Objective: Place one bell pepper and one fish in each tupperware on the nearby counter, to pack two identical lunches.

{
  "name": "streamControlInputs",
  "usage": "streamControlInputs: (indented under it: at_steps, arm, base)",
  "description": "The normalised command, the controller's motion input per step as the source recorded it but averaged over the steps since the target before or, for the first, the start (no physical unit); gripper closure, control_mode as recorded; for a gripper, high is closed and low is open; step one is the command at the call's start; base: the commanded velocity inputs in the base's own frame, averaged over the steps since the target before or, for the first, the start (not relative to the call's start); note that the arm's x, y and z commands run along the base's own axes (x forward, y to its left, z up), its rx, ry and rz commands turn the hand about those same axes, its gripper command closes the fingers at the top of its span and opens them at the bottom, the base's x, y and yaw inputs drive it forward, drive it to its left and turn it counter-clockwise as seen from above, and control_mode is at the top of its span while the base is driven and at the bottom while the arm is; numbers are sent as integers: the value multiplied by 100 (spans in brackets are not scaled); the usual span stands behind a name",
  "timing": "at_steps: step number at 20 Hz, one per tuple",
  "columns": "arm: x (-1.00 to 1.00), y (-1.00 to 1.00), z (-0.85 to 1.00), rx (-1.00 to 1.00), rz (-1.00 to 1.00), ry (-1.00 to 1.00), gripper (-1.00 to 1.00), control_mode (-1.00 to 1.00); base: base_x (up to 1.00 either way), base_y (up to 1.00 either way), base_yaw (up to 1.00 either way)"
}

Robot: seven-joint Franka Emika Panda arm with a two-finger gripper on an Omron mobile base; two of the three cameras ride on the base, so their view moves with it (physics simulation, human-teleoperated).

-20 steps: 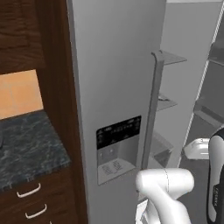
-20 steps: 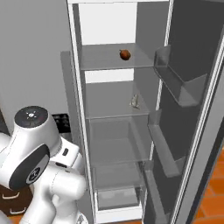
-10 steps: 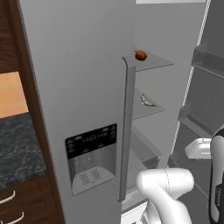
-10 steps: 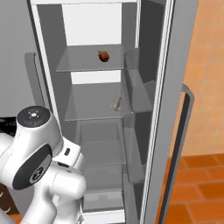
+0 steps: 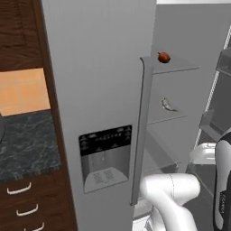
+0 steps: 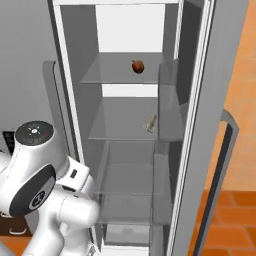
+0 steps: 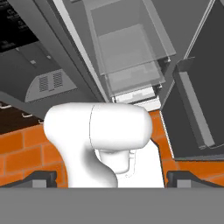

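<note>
Both base views have swung since 0.5 s ago, so we now face the open fridge (image 6: 200,100) more squarely.
We see 1 bell pepper (image 6: 137,66) on the top glass shelf (image 6: 117,72) and 1 fish (image 6: 150,122) on the shelf below. We see the counter (image 5: 27,144) left of the fridge in the left base view. Our gripper (image 7: 112,177) points down at the orange floor (image 7: 26,148); it is wide open.

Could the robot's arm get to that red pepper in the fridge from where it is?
Probably yes. The fridge door stands open and the pepper sits alone near the front of the top shelf, nothing before it. But it is high up and the arm is folded low.
</note>
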Motion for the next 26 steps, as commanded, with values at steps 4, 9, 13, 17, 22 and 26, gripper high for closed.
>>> streamControlInputs:
  at_steps: [4,9,13,17,22,26]
  arm:
    - [0,0,0,0,0,0,-100,100]
    - [0,0,0,0,0,0,-100,100]
    - [0,0,0,0,0,0,-100,100]
    - [0,0,0,0,0,0,-100,100]
    - [0,0,0,0,0,0,-100,100]
    - [0,0,0,0,0,0,-100,100]
  base:
    - [33,-35,17]
    - [38,-51,7]
    - [7,-6,1]
    - [0,0,0]
    - [0,0,0]
    - [11,13,0]
